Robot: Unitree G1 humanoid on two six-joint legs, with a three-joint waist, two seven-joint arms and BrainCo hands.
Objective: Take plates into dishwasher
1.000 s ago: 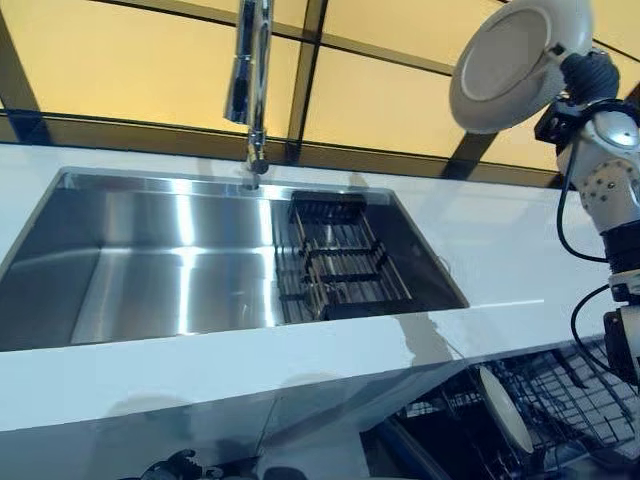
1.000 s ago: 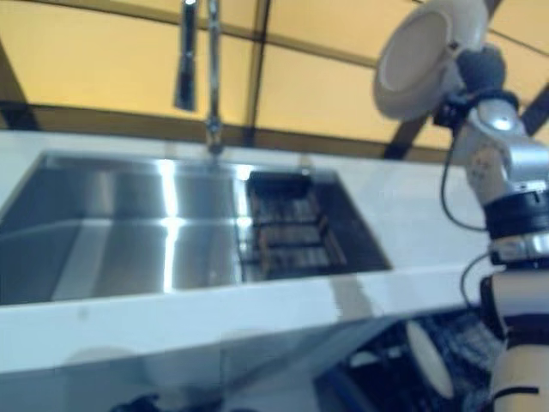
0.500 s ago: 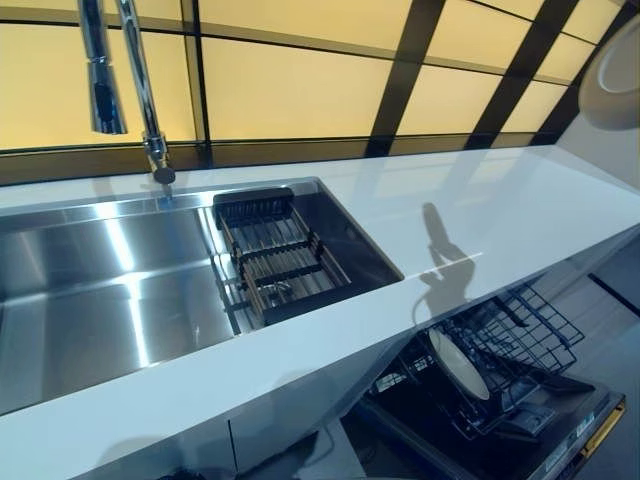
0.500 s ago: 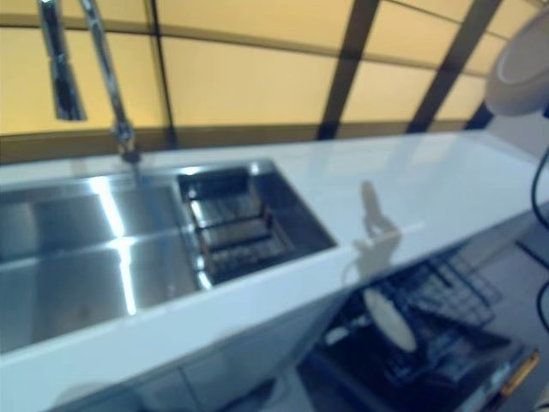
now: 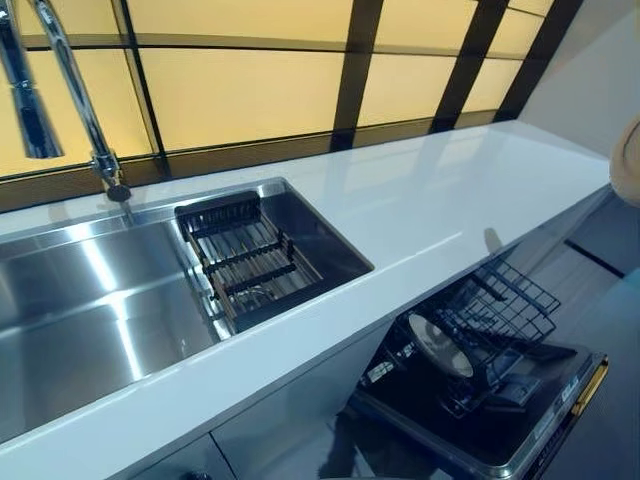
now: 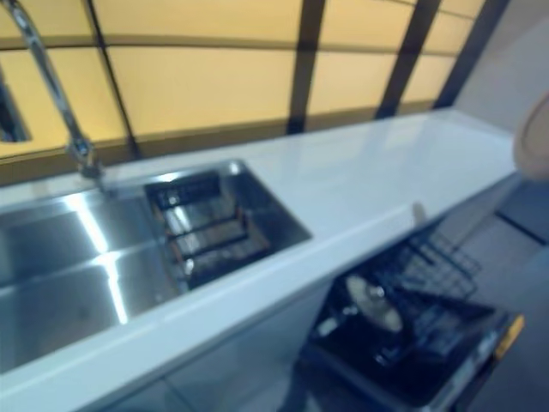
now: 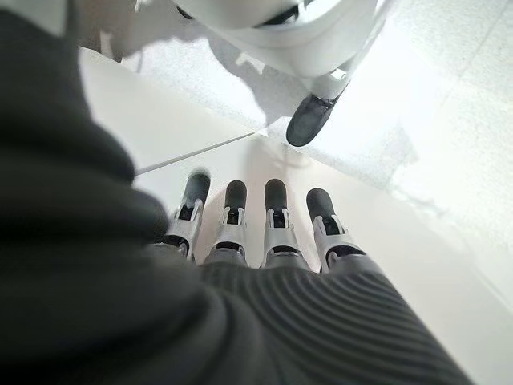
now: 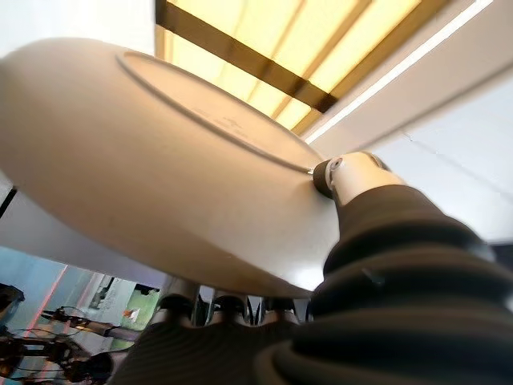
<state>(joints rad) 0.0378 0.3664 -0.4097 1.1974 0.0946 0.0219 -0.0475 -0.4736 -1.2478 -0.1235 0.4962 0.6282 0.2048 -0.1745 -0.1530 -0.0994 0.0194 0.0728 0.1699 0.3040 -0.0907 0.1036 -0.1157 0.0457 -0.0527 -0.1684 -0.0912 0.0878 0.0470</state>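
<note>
My right hand [image 8: 353, 172] is shut on a white plate [image 8: 144, 176], thumb on its rim and fingers under it, seen in the right wrist view. In the left eye view only the plate's edge [image 5: 630, 160] shows, at the far right above the counter's end. Below the counter the dishwasher stands open, its dark wire rack [image 5: 500, 310] pulled out with one white plate [image 5: 440, 345] standing in it. My left hand [image 7: 272, 241] shows only in the left wrist view, fingers straight, holding nothing, over a pale floor.
A long white counter [image 5: 430, 200] runs across the view. A steel sink [image 5: 90, 300] at the left holds a black drain rack [image 5: 250, 265] under a tall chrome faucet [image 5: 60, 90]. The dishwasher's door [image 5: 520, 440] lies open at the lower right.
The camera has swung right: the sink has slid left and more of the dishwasher shows. The held plate now sits lower at the view's right edge, with only its rim showing.
</note>
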